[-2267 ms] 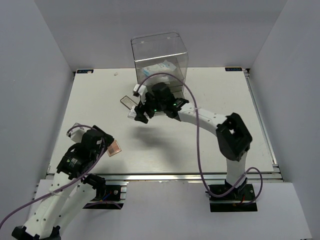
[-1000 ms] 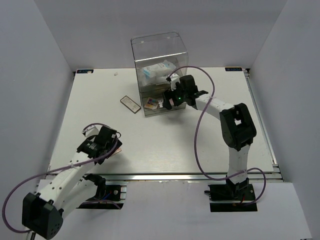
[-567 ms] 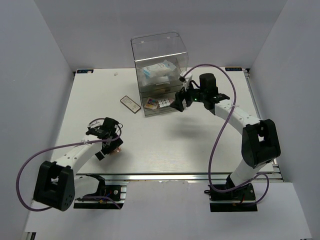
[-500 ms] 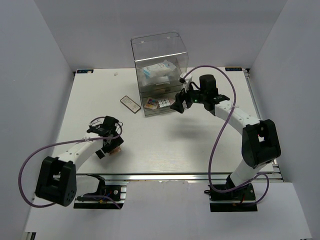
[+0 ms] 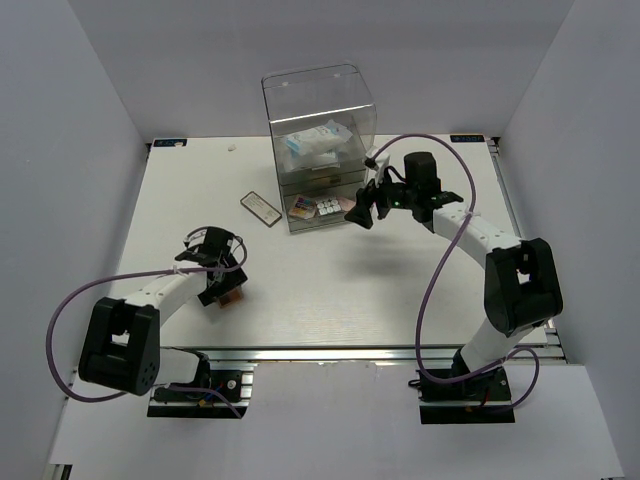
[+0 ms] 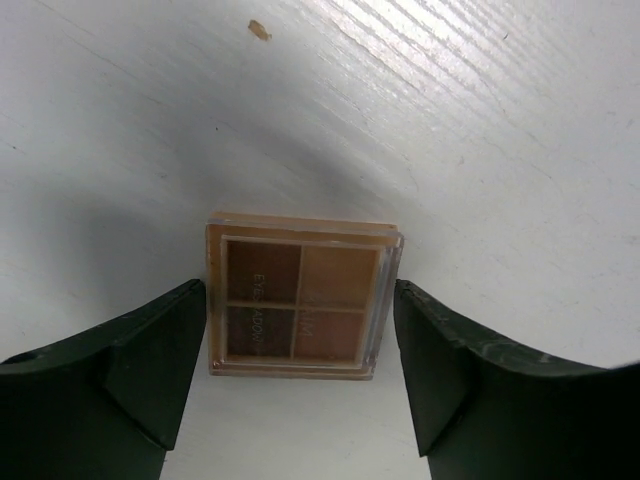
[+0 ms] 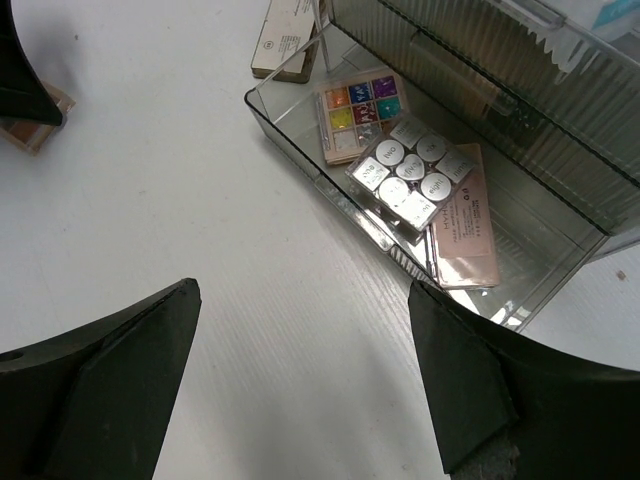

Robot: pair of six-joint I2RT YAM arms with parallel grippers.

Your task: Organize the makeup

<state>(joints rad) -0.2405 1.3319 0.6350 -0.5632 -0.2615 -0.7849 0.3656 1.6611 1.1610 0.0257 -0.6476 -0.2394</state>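
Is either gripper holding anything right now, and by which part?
Nothing is held: left gripper open astride the peach palette, right gripper open beside the drawer.

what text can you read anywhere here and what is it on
"EYESHADOW", faint, on the peach palette.
Lids of the white-grid palette: lettering too blurred to read.
The pink palette and the flat case: print too small to read.

Desk (image 6: 480,120): white, dull, fine wood grain lines. Peach palette (image 6: 300,305): smooth plastic, clear shiny lid. Drawer box (image 7: 560,150): clear plastic, ribbed front. Inside its open drawer, white-grid palette (image 7: 410,172): white lids with dark lettering; multicoloured palette (image 7: 362,113): glittery.
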